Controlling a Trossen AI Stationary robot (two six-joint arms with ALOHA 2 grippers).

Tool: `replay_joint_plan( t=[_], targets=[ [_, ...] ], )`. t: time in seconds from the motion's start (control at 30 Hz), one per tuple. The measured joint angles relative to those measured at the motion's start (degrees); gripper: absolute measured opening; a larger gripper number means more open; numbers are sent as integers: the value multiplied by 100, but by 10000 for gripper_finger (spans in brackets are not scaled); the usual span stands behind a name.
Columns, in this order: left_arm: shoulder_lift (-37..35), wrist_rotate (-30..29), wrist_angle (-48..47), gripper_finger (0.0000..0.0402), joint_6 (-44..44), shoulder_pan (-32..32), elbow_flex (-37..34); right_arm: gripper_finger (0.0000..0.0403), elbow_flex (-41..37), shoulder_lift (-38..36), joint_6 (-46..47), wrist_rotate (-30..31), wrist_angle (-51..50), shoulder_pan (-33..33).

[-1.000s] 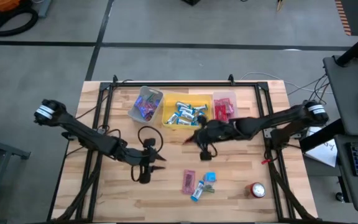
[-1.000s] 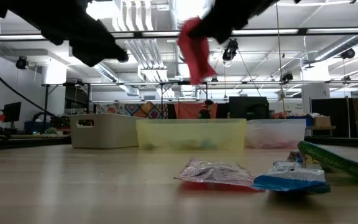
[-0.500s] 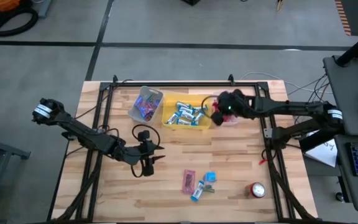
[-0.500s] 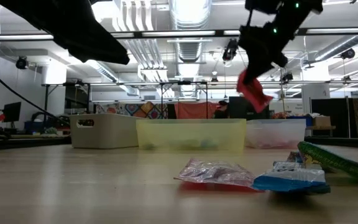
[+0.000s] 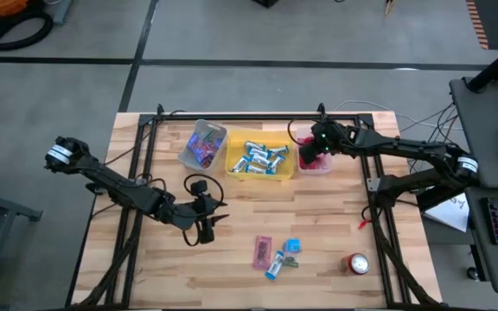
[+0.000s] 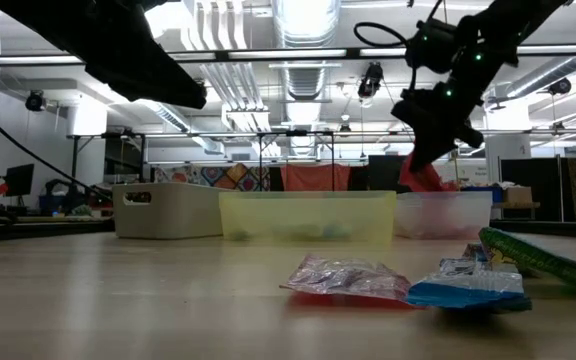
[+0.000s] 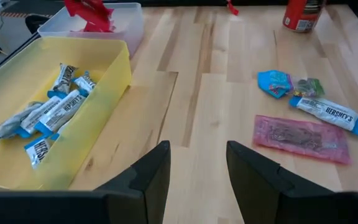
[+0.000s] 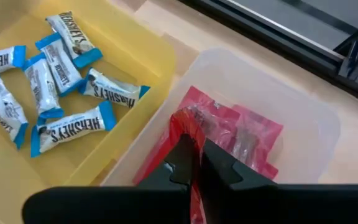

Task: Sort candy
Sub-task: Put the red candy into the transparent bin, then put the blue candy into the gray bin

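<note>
My right gripper (image 5: 313, 152) hovers over the clear bin (image 5: 321, 165) at the table's far side, shut on a red-pink candy (image 6: 424, 178). More red-pink pieces (image 8: 253, 140) lie in that bin. The yellow bin (image 5: 236, 166) holds blue-and-white candy (image 5: 259, 158), and the pale bin (image 5: 190, 155) holds blue-purple candy (image 5: 203, 143). Loose on the table lie a pink piece (image 5: 262, 251), a small blue piece (image 5: 292, 246) and a blue-and-white bar (image 5: 275, 266). My left gripper (image 5: 206, 222) hangs open above bare table, left of the middle. My right gripper pinches the red-pink candy by its upper edge (image 8: 184, 123) between the two fingers, which come from above and slant down. The wrapper hangs below the fingers (image 6: 436, 128), and its lower end dips behind the clear bin's rim (image 6: 443, 195).
A red and silver can (image 5: 357, 263) stands near the table's near right corner. A black frame (image 5: 232, 116) runs along the table's far and side edges. Bare wood (image 5: 335, 216) lies between the bins and the loose pieces. Cables trail off the right side.
My right gripper has carried the red-pink candy from over the table's middle toward the far right, then down over the clear bin, staying shut on it. The candy now hangs at the bin's rim. My left gripper has shifted only slightly.
</note>
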Motion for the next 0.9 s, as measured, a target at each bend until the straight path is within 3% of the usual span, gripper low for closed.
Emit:
replay_joint_plan(
  t=[0.33,0.5,0.73,0.9],
  targets=[
    [0,-283,2,141,17,0,0,22,-88,0,-13,275,55,0],
    [0,-288,4,141,8,0,0,66,-164,2,51,702,49,0],
    [2,-288,15,141,-7,0,0,135,-166,2,67,797,53,0],
    [2,-286,15,141,-89,0,0,162,-160,2,94,1060,44,0]
  ],
)
